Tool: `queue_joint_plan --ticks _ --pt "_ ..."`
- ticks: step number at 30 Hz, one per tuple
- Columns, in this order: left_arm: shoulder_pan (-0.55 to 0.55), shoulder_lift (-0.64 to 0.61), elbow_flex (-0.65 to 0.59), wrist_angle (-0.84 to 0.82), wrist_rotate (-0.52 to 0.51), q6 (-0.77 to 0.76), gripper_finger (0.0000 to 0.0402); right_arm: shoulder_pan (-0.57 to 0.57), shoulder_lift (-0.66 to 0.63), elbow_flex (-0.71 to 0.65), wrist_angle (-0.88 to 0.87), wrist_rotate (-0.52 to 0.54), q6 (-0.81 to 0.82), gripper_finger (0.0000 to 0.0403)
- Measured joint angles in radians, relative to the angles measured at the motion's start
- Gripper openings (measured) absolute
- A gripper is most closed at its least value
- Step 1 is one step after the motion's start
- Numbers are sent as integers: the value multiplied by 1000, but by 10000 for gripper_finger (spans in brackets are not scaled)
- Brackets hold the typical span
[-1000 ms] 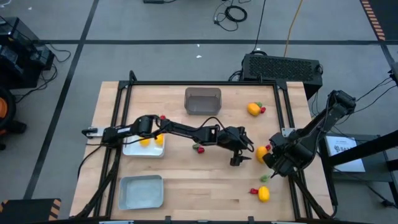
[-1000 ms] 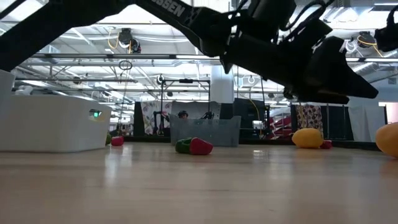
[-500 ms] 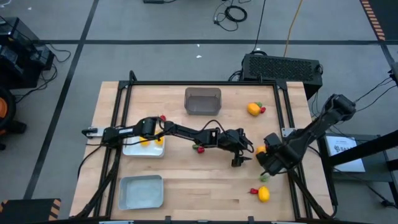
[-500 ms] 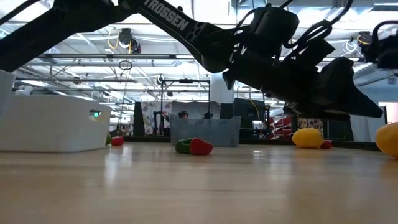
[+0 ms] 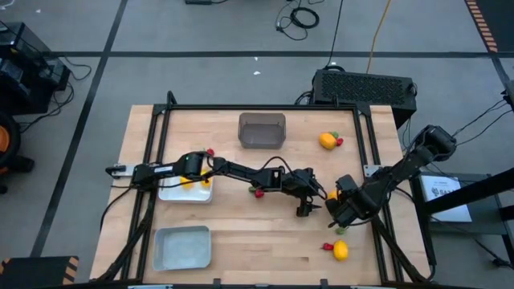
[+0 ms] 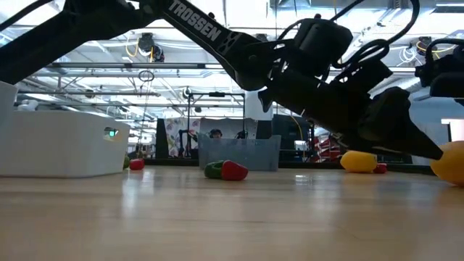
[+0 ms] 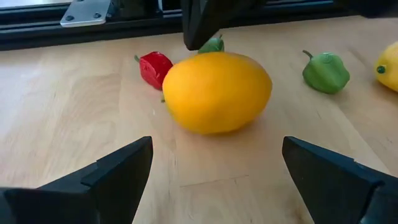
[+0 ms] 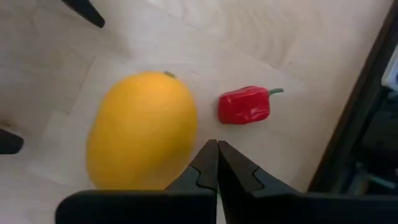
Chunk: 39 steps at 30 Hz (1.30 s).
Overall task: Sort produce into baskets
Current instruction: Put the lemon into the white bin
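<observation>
Orange fruit half hidden overhead (left gripper spread).

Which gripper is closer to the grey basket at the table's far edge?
Left. The left gripper sits mid-table, below the grey basket; the right gripper is farther toward the right edge.

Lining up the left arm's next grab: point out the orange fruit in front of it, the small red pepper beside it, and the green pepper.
orange fruit (image 7: 216,92), left wrist view, middle of its rounded front.
red pepper (image 7: 155,67), left wrist view, its body.
green pepper (image 7: 326,71), left wrist view, its body.
</observation>
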State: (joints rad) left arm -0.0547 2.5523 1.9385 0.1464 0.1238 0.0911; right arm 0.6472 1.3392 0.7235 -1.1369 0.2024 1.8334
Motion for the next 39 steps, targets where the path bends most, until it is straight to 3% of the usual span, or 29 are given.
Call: queue_joint_plan --ticks 13,21,32,39 --pt "-23 0 0 -19 45 107 365 0 1 0 131 35 -11 0" --pt "-24 0 -1 -21 -9 88 365 0 1 0 208 87 -16 0" --pt "-20 -1 -1 -32 5 74 365 0 0 0 247 85 -23 0" --pt "0 -2 -1 -45 10 56 365 0 0 0 221 147 -32 0"
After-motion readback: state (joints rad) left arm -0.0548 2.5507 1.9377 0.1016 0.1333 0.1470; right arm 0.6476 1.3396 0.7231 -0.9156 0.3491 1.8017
